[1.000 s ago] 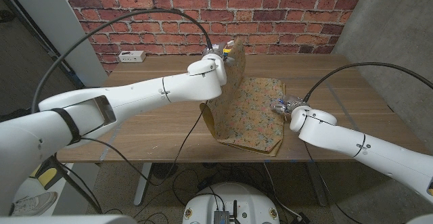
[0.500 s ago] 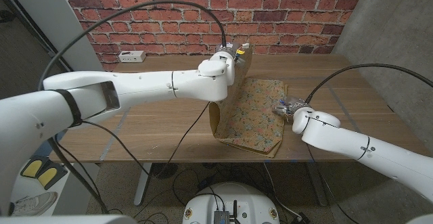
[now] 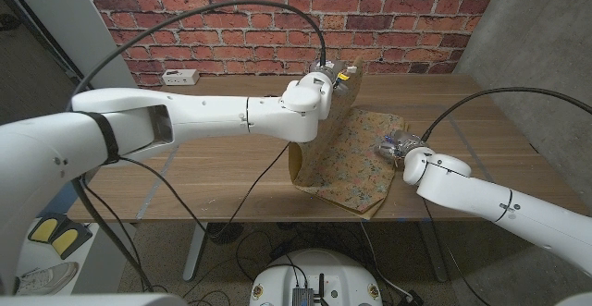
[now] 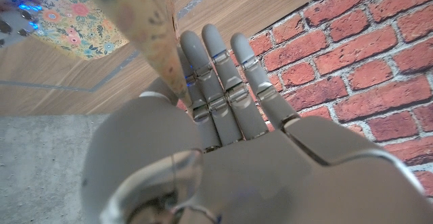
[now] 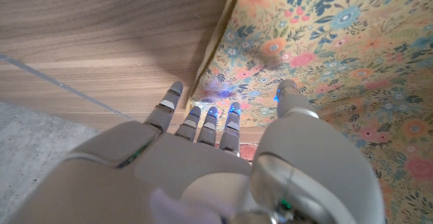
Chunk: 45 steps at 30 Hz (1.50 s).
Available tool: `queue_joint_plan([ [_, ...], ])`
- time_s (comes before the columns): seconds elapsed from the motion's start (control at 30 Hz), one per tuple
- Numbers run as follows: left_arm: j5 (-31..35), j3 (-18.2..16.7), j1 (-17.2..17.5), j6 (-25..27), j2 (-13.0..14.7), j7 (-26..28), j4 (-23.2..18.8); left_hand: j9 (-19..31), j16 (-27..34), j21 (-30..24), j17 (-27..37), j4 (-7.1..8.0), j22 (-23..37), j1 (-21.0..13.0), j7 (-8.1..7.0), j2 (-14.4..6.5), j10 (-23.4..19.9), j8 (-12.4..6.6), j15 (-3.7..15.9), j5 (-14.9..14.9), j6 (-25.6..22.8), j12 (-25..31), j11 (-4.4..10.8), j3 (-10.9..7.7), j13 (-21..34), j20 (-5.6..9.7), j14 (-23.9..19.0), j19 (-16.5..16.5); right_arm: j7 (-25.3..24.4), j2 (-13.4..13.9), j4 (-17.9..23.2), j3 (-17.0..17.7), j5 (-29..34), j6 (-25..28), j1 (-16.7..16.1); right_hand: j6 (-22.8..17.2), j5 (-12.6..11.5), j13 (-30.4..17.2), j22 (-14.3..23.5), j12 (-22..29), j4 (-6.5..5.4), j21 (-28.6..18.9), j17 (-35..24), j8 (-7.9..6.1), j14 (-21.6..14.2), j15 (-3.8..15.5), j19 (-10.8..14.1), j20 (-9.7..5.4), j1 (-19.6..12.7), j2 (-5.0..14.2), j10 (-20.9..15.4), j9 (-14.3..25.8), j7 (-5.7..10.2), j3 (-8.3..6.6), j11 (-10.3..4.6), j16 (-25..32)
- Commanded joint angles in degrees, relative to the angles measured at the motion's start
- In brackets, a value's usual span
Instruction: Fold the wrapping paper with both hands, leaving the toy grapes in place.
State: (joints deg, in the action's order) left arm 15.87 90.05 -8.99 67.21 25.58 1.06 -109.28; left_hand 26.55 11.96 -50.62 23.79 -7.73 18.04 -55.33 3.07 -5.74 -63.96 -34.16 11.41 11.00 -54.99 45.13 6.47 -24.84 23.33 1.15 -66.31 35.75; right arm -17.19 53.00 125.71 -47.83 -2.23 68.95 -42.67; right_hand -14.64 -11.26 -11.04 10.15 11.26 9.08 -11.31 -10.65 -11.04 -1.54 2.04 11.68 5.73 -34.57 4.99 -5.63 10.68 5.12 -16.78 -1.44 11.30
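Left hand (image 3: pixel 335 73) up over table's far middle, pinching lifted flap of paper (image 3: pixel 351 158); in left wrist view flap edge caught between thumb and fingers (image 4: pixel 215 75). Right hand (image 3: pixel 396 145) low at paper's right edge, fingers spread, fingertips (image 5: pixel 211 113) pressing on or just at that edge; nothing gripped, as far as frames show. Paper lying mid-table between hands, floral side up, long axis running near to far, left side raised and standing upright. Grapes not made out in any view, maybe under flap. Likely step: carrying flap rightward over flat part. Free edge lies right of left hand, toward right hand; left hand nearer flap, right hand anchoring.
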Motion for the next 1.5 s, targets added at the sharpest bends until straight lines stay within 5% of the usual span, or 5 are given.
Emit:
queue_joint_plan([
  [0.03,5.6,-1.3,2.3,-7.3,-0.5,-4.7,1.2,-0.6,-0.7,-0.4,-0.8,-0.1,-0.4,0.3,-0.03,-0.3,1.2,0.47,0.0,0.1,0.3,-1.0,0.69,-0.64,-0.9,-0.13,2.1,-1.0,-0.1,0.5,0.5,0.8,0.0,0.6,-0.6,-0.2,-0.3,-0.1,0.0,0.1,0.2,-0.4,-0.1,-0.01,-0.4,-0.05,0.5,0.12,-0.1,-0.39,-0.2,0.1,-0.06,0.08,0.22,0.3],
  [0.7,19.0,-6.5,9.2,-19.5,-2.8,-13.0,5.5,-2.6,-0.5,-1.4,-1.5,-0.58,-1.7,0.2,-0.69,-0.4,3.3,2.56,-0.07,0.0,2.4,-2.5,1.11,-1.07,-1.2,-0.09,4.2,-3.3,-5.3,0.4,3.6,4.8,0.4,5.1,-3.6,-0.5,-0.1,-0.1,0.0,0.2,1.16,-0.2,0.0,-0.12,-0.6,0.28,0.6,-0.19,-5.1,2.32,-0.4,0.1,0.12,-3.2,-0.17,0.2],
  [0.93,20.2,-11.4,13.1,-24.3,-3.1,-15.6,6.5,-4.4,-1.6,-1.0,-3.9,-0.35,-3.0,1.5,-0.84,0.0,7.8,6.53,-1.07,0.0,7.8,-6.1,1.5,-1.23,-3.2,-1.73,9.8,-6.9,-8.4,0.4,5.5,6.0,1.1,9.2,-4.3,-0.7,0.2,-0.1,0.0,0.3,1.27,0.3,0.1,-0.13,-0.6,0.31,-0.8,0.08,-6.1,1.68,-0.8,0.1,0.3,-3.48,-0.58,0.1],
  [1.17,17.0,-17.3,16.8,-32.5,-2.8,-17.8,7.4,-8.1,-0.7,0.7,-7.2,-0.09,-5.9,3.8,-3.11,0.5,14.8,13.93,-2.22,-0.1,17.7,-12.0,0.42,-1.59,-6.0,-3.71,13.5,-11.5,-11.0,0.9,7.3,7.8,1.2,11.0,-5.5,-0.8,0.6,-0.1,0.0,0.2,0.93,1.2,0.1,-0.08,-0.2,0.44,-4.6,1.49,-6.8,0.25,-1.0,0.1,0.71,-3.4,-0.9,-0.2],
  [1.5,14.6,-24.4,22.4,-42.0,-1.8,-16.2,6.5,-11.5,0.0,1.7,-9.3,1.9,-7.4,9.2,-5.11,1.5,19.5,20.09,-3.66,-0.5,28.2,-17.3,-0.38,0.05,-7.6,-4.82,15.8,-12.8,-14.4,1.7,8.3,9.8,0.8,11.0,-7.4,-0.8,0.4,-0.1,0.0,0.1,0.78,-0.7,0.1,-0.05,-0.8,0.68,-0.5,0.83,-8.1,0.47,-0.9,0.1,0.81,-3.95,-0.98,0.1],
])
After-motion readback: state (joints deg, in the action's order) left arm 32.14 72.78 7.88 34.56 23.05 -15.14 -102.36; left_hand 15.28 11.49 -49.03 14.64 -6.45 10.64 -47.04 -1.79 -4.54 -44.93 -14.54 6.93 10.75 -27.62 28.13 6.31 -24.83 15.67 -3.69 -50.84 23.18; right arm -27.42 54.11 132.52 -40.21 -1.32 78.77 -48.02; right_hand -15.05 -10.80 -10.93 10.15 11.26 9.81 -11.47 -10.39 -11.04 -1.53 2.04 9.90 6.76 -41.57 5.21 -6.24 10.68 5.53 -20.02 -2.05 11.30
